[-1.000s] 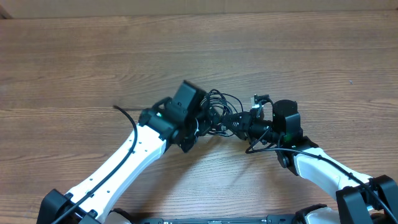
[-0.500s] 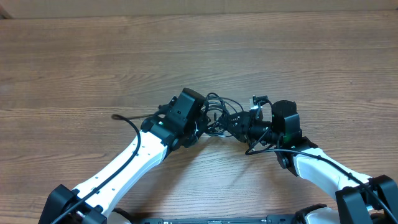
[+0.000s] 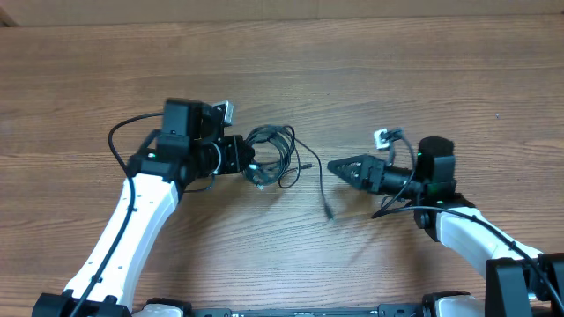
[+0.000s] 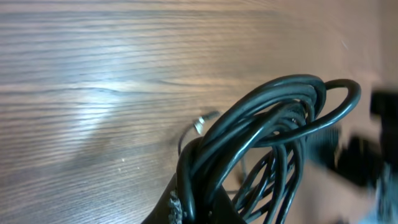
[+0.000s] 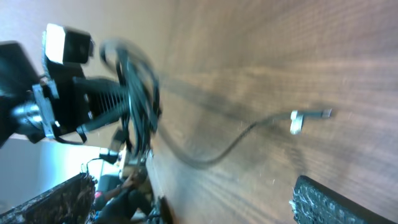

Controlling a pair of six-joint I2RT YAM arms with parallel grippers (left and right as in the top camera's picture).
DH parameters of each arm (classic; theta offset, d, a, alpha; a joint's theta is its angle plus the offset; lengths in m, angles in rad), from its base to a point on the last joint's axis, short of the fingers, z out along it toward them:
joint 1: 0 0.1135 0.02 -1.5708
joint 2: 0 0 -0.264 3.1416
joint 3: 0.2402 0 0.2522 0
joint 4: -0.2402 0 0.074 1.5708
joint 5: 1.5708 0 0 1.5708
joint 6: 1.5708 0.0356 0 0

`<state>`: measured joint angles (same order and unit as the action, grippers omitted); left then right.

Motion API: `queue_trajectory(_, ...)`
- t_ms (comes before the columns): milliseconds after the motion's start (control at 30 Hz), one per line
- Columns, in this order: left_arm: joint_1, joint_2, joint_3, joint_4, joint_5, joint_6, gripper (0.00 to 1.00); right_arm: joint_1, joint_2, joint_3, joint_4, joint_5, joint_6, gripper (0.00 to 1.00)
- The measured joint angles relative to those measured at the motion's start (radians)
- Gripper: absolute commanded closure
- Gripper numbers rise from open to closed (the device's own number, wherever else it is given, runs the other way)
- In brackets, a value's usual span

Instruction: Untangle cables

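Pinching cables (image 3: pixel 280 146), left gripper (image 3: pixel 250 167) closed, right gripper (image 3: pixel 337 165) wide, empty

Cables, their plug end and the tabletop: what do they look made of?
The thin black cables: likely rubber or plastic sheathing, smooth with a soft sheen. The small silver plug end: looks metal, bright glint. The brown tabletop: wood or wood-look laminate, visible grain, semi-gloss glare.

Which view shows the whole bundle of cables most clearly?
The overhead view: the cables show whole, loops pinched in the left fingers, one cord trailing away. The left wrist view crops the loops close up; the right wrist view shows them distant and blurred.
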<state>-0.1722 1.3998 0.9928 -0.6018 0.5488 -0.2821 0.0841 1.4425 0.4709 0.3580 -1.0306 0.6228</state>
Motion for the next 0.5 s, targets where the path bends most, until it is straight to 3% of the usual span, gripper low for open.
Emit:
queue_trajectory(233,0.013,0.000,0.000,-0.177,0.114,0.259,0.96,0.011,0.000,0.000,0.106,-0.027,-0.056,0.00)
queue_trajectory(400,0.013,0.000,0.000,-0.200,0.134,0.348,0.95,0.069,-0.001,0.000,0.128,-0.027,-0.131,0.00)
queue_trajectory(500,0.013,0.000,0.000,-0.201,0.139,0.372,0.93,0.122,-0.001,0.000,0.141,-0.026,-0.156,0.08)
